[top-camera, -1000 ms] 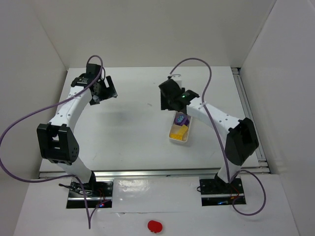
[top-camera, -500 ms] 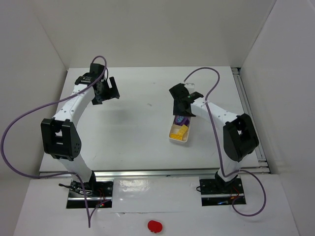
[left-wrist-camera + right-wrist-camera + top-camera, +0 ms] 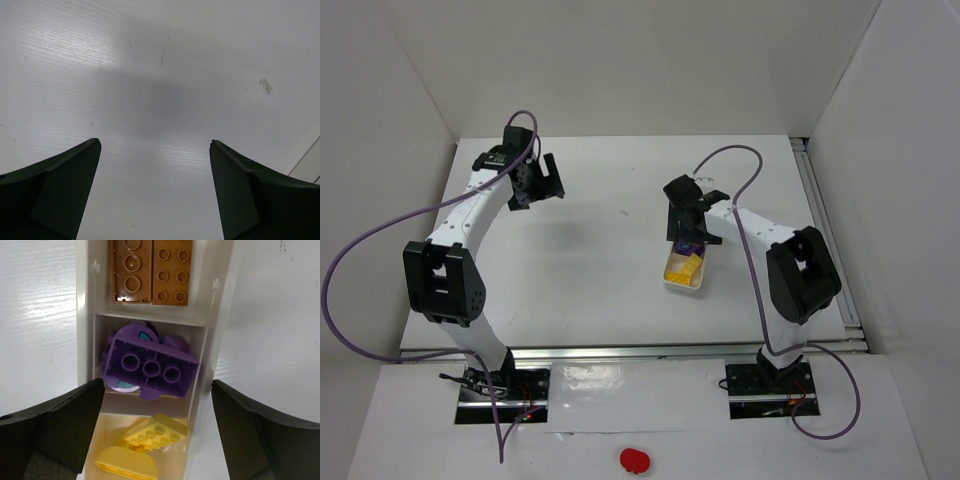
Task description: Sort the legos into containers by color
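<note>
The white tray [image 3: 216, 315] holds all the legos I can see. Two brown bricks [image 3: 151, 270] lie in its far compartment. A purple brick [image 3: 150, 367] lies upside down on a rounded purple piece in the middle one. Two yellow pieces [image 3: 150, 437] lie in the near one. My right gripper [image 3: 157, 385] is open and empty, and its fingers straddle the tray just above it. In the top view the right gripper [image 3: 688, 228] hangs over the far end of the tray [image 3: 682, 287]. My left gripper [image 3: 155, 142] is open and empty over bare table at the far left [image 3: 540, 188].
White walls close in the table on the left, back and right. A metal rail [image 3: 820, 200] runs along the table's right edge. A red blob [image 3: 634, 459] lies on the near ledge in front of the arm bases.
My right gripper has moved right and towards the near side and come down over the tray's far end. My left arm shifted slightly and then stayed still.
</note>
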Motion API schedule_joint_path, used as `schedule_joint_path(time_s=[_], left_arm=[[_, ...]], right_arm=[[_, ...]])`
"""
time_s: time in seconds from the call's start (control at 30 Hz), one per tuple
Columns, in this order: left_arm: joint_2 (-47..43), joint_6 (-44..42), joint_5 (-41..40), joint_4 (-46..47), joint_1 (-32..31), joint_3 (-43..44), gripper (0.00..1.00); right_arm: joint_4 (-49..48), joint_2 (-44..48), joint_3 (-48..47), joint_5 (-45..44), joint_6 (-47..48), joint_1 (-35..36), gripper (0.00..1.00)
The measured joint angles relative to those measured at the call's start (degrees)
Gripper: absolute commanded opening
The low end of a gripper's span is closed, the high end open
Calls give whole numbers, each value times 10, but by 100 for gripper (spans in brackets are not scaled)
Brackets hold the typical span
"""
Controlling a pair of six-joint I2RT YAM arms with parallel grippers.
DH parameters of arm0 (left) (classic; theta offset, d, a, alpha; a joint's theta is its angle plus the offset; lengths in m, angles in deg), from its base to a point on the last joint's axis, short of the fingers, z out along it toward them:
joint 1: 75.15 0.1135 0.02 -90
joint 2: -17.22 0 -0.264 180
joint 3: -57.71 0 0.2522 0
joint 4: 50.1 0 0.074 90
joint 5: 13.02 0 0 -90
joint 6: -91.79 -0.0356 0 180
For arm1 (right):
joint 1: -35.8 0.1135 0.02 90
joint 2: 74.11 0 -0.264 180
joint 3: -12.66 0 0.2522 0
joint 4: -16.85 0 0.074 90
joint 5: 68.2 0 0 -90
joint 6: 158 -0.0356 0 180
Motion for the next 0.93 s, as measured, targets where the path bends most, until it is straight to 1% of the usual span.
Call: schedule_joint_path(time_s=[0.13,0.27,0.47,0.53,0.6,0.77,0.93], left_arm=[[0,0,0,0,-1,1,100],[0,0,0,0,-1,3,100],[2,0,0,-3,-1,12,100],[2,0,0,-5,-1,16,100],[3,0,0,-4,-2,19,100],[7,-2,2,-7,-5,28,100],[10,-2,5,-9,-6,30,100]], right_arm=[[3,-4,-2,-3,0,3,95],[13,5,-20,-23,0,4,99],[28,74,-52,-96,-34,-14,100],[36,102,-53,-121,-57,-39,100],[50,122,-54,-142,-83,-82,100],[75,132,-43,-154,-126,-191,100],[75,153,7,-138,-126,-232,100]])
